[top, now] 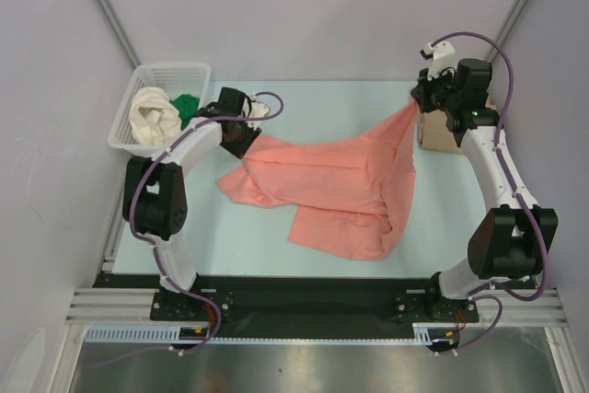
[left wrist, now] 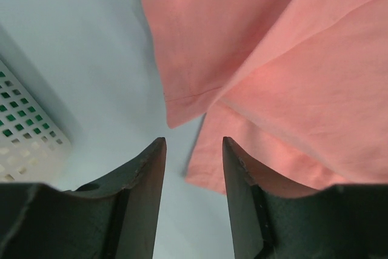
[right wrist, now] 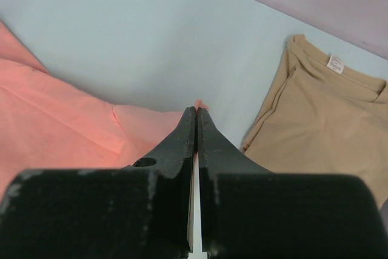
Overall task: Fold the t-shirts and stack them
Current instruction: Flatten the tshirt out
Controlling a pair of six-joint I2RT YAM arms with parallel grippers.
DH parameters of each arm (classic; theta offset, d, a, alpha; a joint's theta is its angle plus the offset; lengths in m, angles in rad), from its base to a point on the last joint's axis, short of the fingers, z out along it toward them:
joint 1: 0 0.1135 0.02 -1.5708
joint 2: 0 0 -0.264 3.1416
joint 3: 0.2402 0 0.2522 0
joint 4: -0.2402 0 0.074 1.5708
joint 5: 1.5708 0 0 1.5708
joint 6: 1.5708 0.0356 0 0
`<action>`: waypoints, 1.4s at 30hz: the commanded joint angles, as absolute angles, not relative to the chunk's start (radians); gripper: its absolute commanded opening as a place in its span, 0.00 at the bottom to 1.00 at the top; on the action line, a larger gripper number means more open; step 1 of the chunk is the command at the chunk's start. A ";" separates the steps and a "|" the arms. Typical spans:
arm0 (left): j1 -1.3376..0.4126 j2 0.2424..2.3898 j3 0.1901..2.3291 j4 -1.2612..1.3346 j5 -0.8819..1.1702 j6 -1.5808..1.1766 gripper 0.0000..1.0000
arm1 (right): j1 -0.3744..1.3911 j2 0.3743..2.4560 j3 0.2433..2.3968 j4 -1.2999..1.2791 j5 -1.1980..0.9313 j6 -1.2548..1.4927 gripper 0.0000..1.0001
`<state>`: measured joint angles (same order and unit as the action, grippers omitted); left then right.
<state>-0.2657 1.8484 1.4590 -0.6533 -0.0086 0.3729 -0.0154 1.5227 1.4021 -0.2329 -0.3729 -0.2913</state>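
Observation:
A large salmon-pink t-shirt (top: pixel 340 181) lies rumpled across the pale table. One corner is drawn up to the back right, and my right gripper (top: pixel 416 103) is shut on it there. In the right wrist view a tip of pink cloth (right wrist: pixel 54 125) peeks past the closed right gripper (right wrist: pixel 197 110). My left gripper (top: pixel 241 140) hovers at the shirt's back left edge. Seen from the left wrist, this gripper (left wrist: pixel 194 142) is open over bare table, with the shirt's edge (left wrist: pixel 273 59) just ahead and to the right. A folded tan t-shirt (right wrist: pixel 315 125) lies at the back right (top: pixel 437 131).
A white lattice basket (top: pixel 129 117) stands at the back left and holds a cream-white t-shirt (top: pixel 152 117) and a green one (top: pixel 189 108). Its corner (left wrist: pixel 24 144) shows left of my left fingers. Grey walls close in the back and sides.

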 commanded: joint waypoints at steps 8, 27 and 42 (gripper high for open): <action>-0.247 1.924 1.531 -0.666 -0.041 0.673 0.51 | -0.008 1.494 1.413 -0.238 -0.376 -0.319 0.00; -0.245 1.983 1.557 -0.699 -0.009 0.727 0.43 | -0.009 1.497 1.410 -0.238 -0.357 -0.337 0.00; -0.242 1.914 1.476 -0.680 -0.008 0.765 0.43 | -0.008 1.522 1.419 -0.227 -0.359 -0.341 0.00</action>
